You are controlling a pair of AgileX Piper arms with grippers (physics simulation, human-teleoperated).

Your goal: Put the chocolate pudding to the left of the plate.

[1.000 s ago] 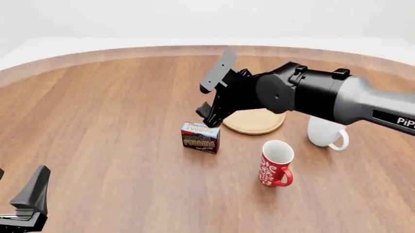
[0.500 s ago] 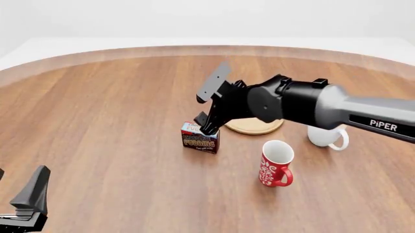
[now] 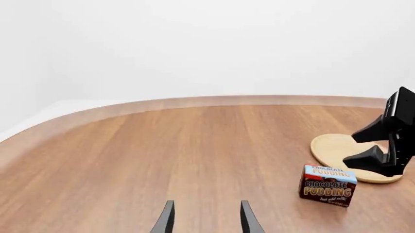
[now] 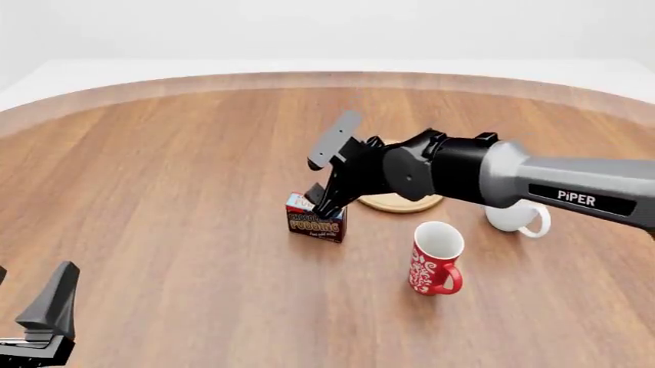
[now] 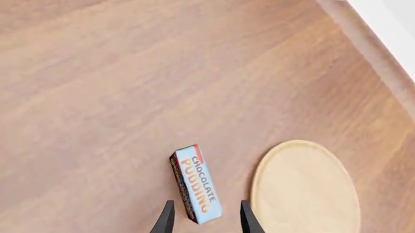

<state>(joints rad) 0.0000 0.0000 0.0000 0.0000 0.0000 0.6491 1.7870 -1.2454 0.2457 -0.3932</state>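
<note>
The chocolate pudding is a small brown carton with a light blue top. It stands on the table just left of and a little nearer than the plate, a tan wooden disc. My right gripper is open and hangs just above the carton's top. In the right wrist view the carton reaches in between the open fingertips, with the plate beside it. The left wrist view shows the carton, the plate and the right gripper. My left gripper is open and empty at the near left.
A red patterned mug stands near the front, right of the carton. A white mug stands right of the plate, partly behind the right arm. The round wooden table's far edge curves across the back.
My right gripper has come down and moved a little left, from above the plate's left edge to just over the pudding carton. The carton, mugs and left arm have not moved.
</note>
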